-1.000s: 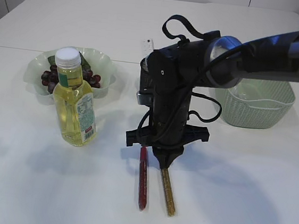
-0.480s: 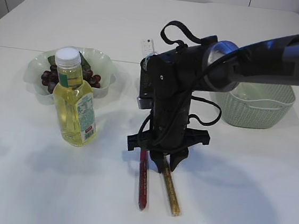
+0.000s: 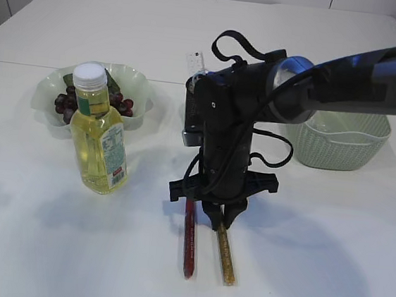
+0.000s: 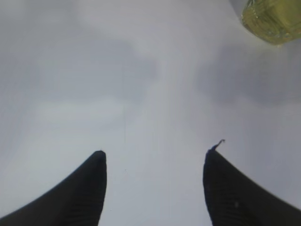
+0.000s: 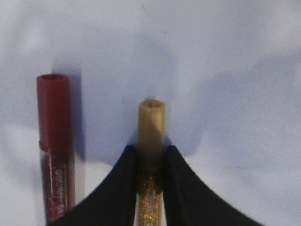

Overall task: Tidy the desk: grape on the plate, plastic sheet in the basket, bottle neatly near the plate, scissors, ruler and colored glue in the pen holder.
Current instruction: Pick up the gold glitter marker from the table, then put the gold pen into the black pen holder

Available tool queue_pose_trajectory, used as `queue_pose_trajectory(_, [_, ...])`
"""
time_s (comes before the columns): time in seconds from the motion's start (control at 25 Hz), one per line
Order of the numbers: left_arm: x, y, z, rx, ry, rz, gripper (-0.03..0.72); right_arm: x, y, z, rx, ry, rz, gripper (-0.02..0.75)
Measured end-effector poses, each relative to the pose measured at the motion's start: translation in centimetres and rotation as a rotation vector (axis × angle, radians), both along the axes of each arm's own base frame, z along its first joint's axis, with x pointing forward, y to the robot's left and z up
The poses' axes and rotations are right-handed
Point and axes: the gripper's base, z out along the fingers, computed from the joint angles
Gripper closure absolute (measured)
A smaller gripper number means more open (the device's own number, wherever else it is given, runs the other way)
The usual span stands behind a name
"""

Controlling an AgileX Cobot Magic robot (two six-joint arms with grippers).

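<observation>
My right gripper is shut on the gold glitter glue pen, gripping it near its cap end; the pen lies on the white table. A red glitter glue pen lies parallel just left of it. The bottle of yellow liquid stands upright in front of the plate, which holds dark grapes. My left gripper is open and empty over bare table, with the bottle's base at the top right of its view. Scissors and plastic sheet are not visible.
A pale green basket stands at the right, behind my right arm. A dark holder with a white item sticking up is mostly hidden behind the arm. The table runs on in front of the pens.
My right gripper has come down over the gold glue pen's upper end and closed on it. The pen's far tip shifted slightly. The bottle, plate and basket have not moved.
</observation>
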Motion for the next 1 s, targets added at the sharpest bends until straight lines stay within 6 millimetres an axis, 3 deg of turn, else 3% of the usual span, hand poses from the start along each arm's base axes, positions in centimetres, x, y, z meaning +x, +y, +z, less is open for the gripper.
queue_pose_trajectory(0.36, [0.0,0.0,0.0,0.0,0.0,0.0,0.219,0.2,-0.4,0.5,0.014,0.002,0.009,0.619])
queue_pose_trajectory(0.52, [0.0,0.0,0.0,0.0,0.0,0.0,0.219,1.2,-2.2,3.7,0.11,-0.03,-0.005,0.619])
queue_pose_trajectory(0.76, [0.0,0.0,0.0,0.0,0.0,0.0,0.219,3.1,-7.0,9.6,0.332,-0.126,-0.018,0.619])
queue_pose_trajectory(1.0, [-0.1,0.0,0.0,0.002,0.01,0.0,0.219,5.5,-9.7,12.5,0.634,-0.281,0.056,0.619])
